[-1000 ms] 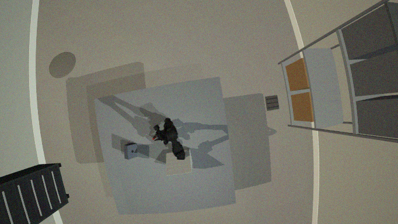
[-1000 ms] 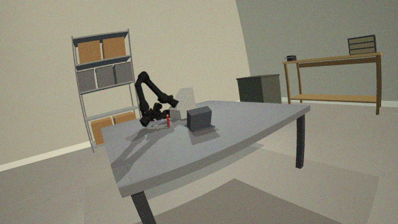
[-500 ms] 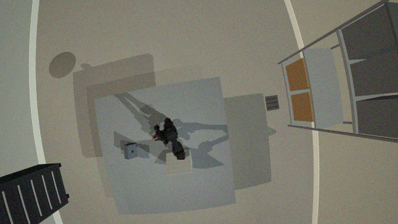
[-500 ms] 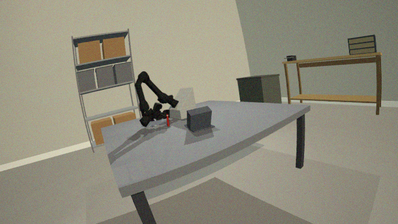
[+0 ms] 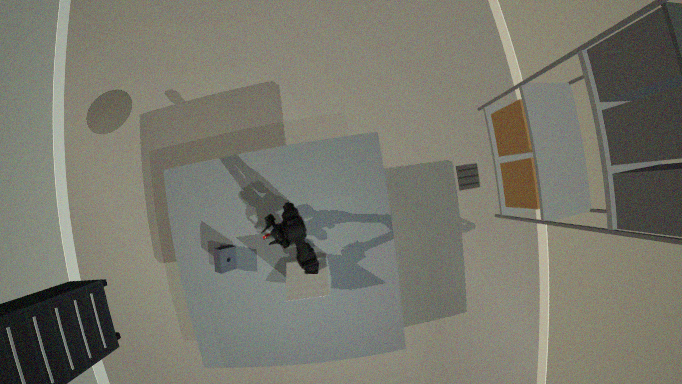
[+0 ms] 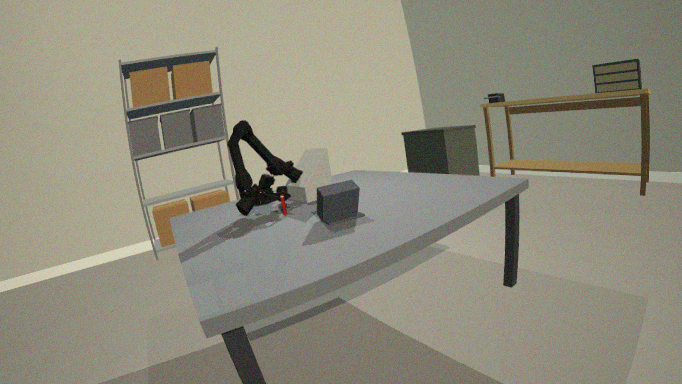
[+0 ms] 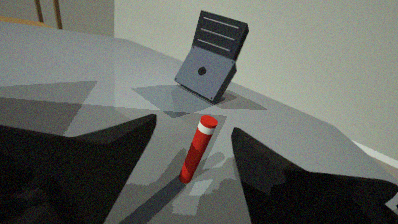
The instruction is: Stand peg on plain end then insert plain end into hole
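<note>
From the top view I see the arm (image 5: 299,235) bent low over the grey worktop (image 5: 310,320), with the red peg (image 5: 265,237) a small spot just off the end effector (image 5: 270,231). The sloped panel (image 5: 234,260) sits near the peg, its hole facing up toward me.

In the exterior view the peg (image 6: 283,204) stands upright on the worktop (image 6: 400,210), between the end effector (image 6: 274,196) and the sloped panel (image 6: 338,201), apart from the panel. A shelf rack (image 6: 218,75) stands beyond the arm.

Through the wrist camera I look along the spread black fingers; the end effector (image 7: 194,145) is released and grips nothing. The peg (image 7: 198,149) stands between the fingers with a clear gap on each side, white band at its upper end, plain end on the worktop (image 7: 75,65). Beyond the peg, the sloped panel (image 7: 206,75) shows its dark hole (image 7: 202,71).
</note>
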Action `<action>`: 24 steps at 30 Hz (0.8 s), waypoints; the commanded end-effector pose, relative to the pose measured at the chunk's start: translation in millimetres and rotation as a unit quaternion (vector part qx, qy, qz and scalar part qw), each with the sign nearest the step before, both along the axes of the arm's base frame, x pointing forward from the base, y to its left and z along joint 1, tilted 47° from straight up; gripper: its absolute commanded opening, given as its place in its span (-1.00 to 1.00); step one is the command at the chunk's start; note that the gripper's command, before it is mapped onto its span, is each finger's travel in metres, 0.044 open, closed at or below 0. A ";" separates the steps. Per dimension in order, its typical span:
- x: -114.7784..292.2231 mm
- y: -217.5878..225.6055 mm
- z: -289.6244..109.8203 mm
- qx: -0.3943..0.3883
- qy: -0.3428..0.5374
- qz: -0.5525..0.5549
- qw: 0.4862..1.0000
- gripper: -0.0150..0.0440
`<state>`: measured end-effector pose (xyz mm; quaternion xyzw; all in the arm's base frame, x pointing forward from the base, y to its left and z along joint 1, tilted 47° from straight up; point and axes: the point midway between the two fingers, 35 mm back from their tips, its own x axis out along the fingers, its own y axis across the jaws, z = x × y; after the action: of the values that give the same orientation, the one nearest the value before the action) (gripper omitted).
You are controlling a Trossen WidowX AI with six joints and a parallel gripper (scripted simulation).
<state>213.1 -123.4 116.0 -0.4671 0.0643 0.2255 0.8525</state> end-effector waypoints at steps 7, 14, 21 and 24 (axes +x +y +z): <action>0.0 0.1 -0.1 0.000 0.000 0.000 1.000 1.00; 4.8 19.5 25.8 -0.005 0.012 0.006 1.000 1.00; 1.4 67.3 74.3 -0.009 0.017 0.007 1.000 1.00; -6.1 89.7 92.4 -0.007 0.011 0.004 1.000 1.00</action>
<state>215.7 -59.2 187.7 -0.4712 0.0763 0.2397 0.8454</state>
